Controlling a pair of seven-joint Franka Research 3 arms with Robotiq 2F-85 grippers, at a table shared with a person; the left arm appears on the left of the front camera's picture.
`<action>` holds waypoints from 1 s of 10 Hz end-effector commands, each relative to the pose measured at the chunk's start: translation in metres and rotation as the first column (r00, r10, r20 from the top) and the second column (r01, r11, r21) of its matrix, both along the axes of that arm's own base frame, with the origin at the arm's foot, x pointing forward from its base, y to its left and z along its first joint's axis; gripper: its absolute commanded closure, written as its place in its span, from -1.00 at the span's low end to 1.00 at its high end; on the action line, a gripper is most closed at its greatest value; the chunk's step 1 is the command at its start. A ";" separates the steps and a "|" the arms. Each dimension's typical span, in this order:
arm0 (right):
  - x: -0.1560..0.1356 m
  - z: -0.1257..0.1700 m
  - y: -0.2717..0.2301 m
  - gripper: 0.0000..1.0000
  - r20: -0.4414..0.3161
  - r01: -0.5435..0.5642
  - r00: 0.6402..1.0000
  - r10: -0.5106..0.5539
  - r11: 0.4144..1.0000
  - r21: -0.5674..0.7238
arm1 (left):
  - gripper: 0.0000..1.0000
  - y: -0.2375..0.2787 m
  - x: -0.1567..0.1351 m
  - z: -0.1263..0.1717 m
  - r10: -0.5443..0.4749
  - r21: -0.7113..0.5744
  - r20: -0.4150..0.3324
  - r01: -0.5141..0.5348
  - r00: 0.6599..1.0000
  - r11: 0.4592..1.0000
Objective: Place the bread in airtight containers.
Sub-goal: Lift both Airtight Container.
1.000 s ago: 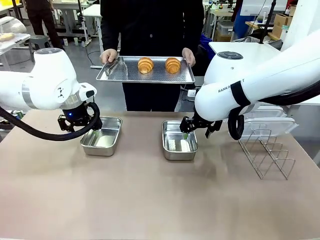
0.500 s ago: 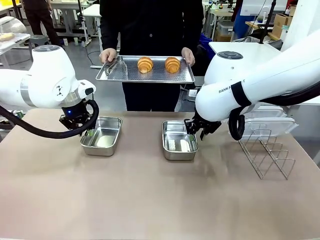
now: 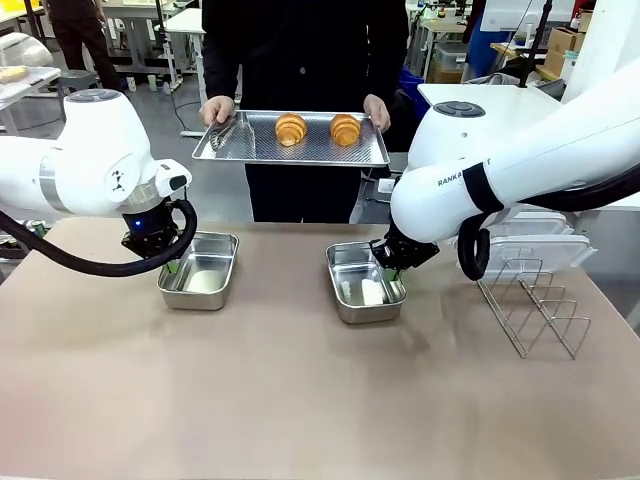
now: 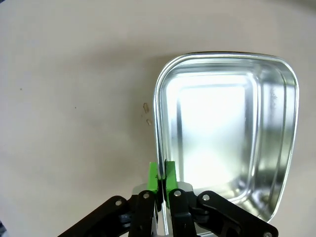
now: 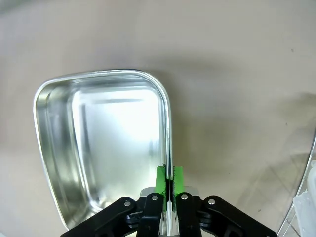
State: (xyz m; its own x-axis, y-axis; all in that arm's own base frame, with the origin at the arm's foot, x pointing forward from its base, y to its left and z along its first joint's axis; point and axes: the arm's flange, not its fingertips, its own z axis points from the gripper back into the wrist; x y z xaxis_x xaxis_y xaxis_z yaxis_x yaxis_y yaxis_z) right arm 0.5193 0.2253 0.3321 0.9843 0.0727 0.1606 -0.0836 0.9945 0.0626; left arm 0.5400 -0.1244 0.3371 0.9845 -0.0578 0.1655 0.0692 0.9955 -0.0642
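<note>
At the left of the front view, the left fingers (image 3: 170, 267) point down at the near left corner of the left pan (image 3: 200, 272), which sits on the brown tabletop (image 3: 300, 400). In the left wrist view the green left fingers (image 4: 153, 175) are pressed together on the rim of the left pan (image 4: 227, 133), one pad outside the wall and one inside. That pan holds nothing but glare.

At upper centre, beyond the tabletop's far edge, a person in dark clothes holds a flat steel tray (image 3: 300, 155) level with both hands, one hand (image 3: 217, 110) at its left end and the other hand (image 3: 377, 112) at its right. The left croissant (image 3: 291, 129) and the right croissant (image 3: 345, 129) lie side by side on the tray, apart from each other. Metal tongs (image 3: 225, 133) lie at the tray's left end.

Right of centre on the tabletop is the right pan (image 3: 365, 283), turned slightly askew. The right fingers (image 3: 397, 272) come down on its far right edge. In the right wrist view the right fingers (image 5: 161, 178) are clamped on the rim of the right pan (image 5: 103, 148), one pad on each side of the wall, and this pan is bare inside as well.

Further right a wire rack (image 3: 530, 305) stands on the tabletop. Behind it is a stack of clear lids (image 3: 540, 245), partly hidden by the right arm.
</note>
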 end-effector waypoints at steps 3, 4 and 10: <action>-0.005 0.010 -0.006 1.00 -0.001 0.051 0.999 -0.051 0.997 -0.049 | 1.00 0.007 -0.001 0.013 0.035 -0.019 -0.017 -0.036 0.999 0.999; -0.007 0.024 -0.011 1.00 0.002 0.054 0.999 -0.054 0.998 -0.035 | 1.00 0.007 0.000 0.026 0.047 -0.028 -0.013 -0.048 0.999 0.998; -0.038 0.145 -0.056 1.00 0.047 0.059 0.997 -0.061 0.997 0.059 | 1.00 -0.008 -0.030 0.145 0.035 -0.151 0.089 -0.021 0.995 0.988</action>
State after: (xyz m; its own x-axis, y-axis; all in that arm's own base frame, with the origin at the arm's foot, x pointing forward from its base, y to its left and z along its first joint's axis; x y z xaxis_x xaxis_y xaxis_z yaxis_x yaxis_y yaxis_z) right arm 0.4855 0.1803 0.4800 0.9774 -0.0047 0.2112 -0.0160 0.9952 0.0964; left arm 0.5161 -0.1333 0.4825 0.9662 0.0143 0.2575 0.0323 0.9839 -0.1758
